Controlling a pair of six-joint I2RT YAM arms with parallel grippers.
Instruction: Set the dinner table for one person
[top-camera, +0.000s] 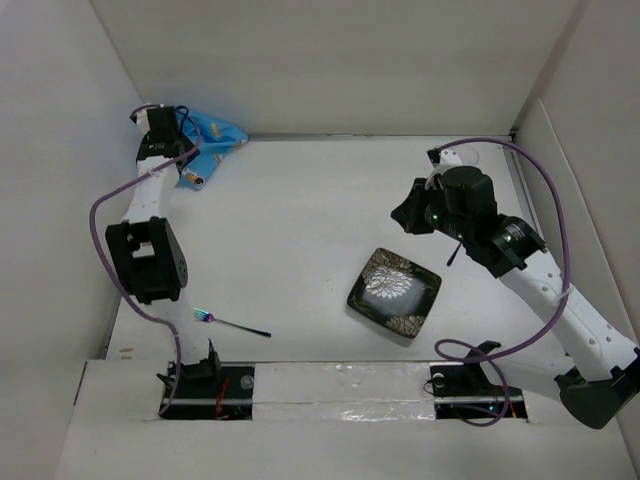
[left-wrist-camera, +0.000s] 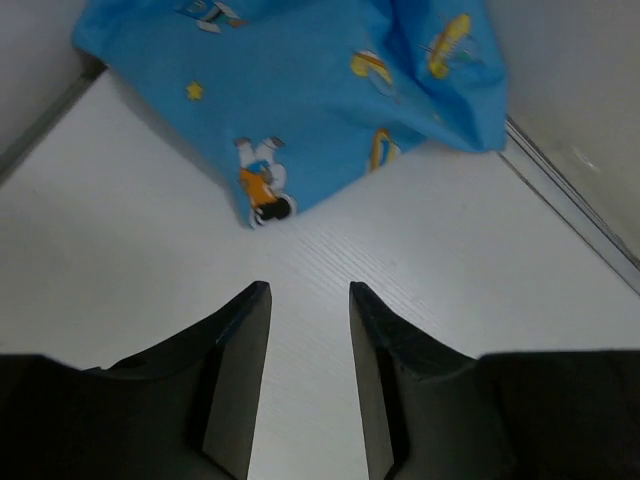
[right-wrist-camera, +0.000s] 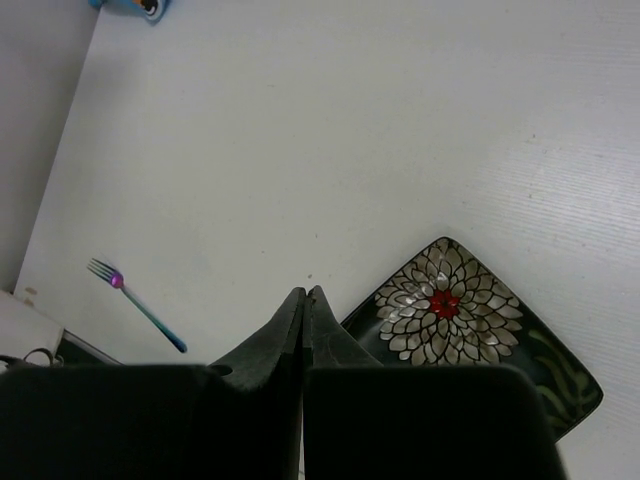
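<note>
On my far left the left tool (left-wrist-camera: 310, 292) is up in the back corner of the counter (top-camera: 300, 220). Its two fingers stand apart and I see only bare white surface in the gap. Just beyond the fingertips lies the blue cloth (left-wrist-camera: 300, 90), a crumpled piece printed with small cartoon figures, bunched against the white panels (top-camera: 60, 150) where they meet. From the wrist view the tool is near the cloth but not touching it.

Coming forward along the left side, a fork (top-camera: 230, 324) lies flat close to the left arm's base. Its tines point left and its slim handle runs to the right. The tines have a purplish sheen.

The counter itself is the big matte white surface spreading under everything, closed in by panels on three sides.

Right of centre, toward the near edge, sits a square dark plate (top-camera: 394, 292) turned a little askew, with a white petal pattern and a small red heart.

Further right, the right tool (right-wrist-camera: 303, 295) hangs above the counter, fingers pressed together with nothing between them. In its own camera the tips line up just beside the plate's left edge.
</note>
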